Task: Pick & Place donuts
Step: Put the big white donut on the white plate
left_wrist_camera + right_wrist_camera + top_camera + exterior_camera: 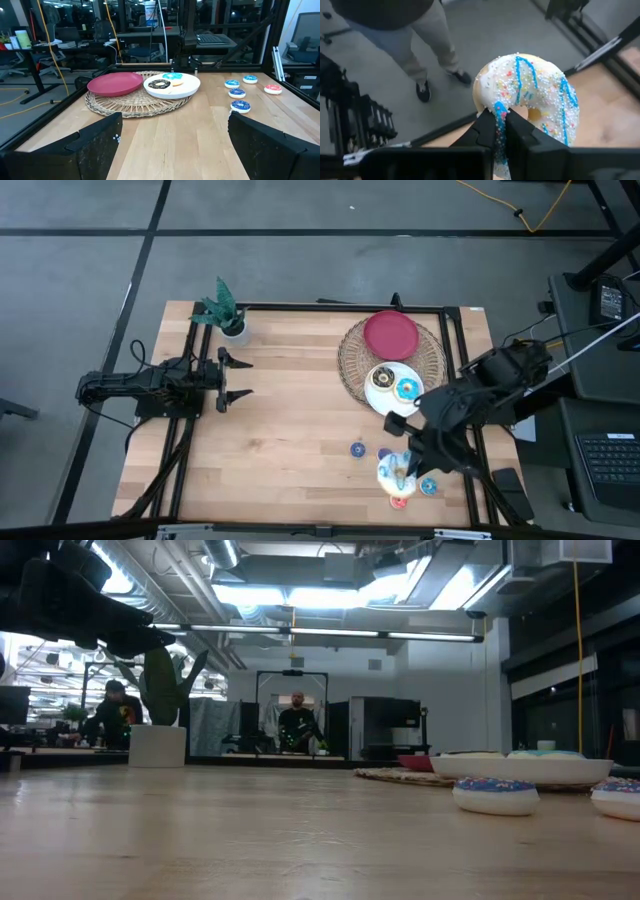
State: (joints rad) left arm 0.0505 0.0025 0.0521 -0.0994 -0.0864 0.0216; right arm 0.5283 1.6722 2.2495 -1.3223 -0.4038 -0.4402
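Note:
My right gripper (402, 463) hangs above the table's near right part, shut on the white-iced donut (530, 95), which has blue stripes and sprinkles. The dark chocolate donut (382, 377) and the blue-iced donut (407, 389) lie on the white plate (393, 402). Small blue donuts (357, 449) (385, 453) (428, 486) and a red-pink one (399, 502) lie flat on the wood below the gripper. At the table's left side my left gripper (236, 377) stands open and level, with nothing between its fingers. My right gripper pinches the white-iced donut's ring (501, 111) between its two fingers, at one spot on the ring beside the hole. The fingers slant downward from the table's right side. The donut is lifted clear of the table, its iced face turned toward the wrist.
A red plate (390, 333) and the white plate sit on a round woven mat (350, 365) at the far right. A potted plant (225, 312) stands at the far left corner. A black frame rail (300, 307) runs around the table. A person's legs (420, 45) show beyond the near edge.

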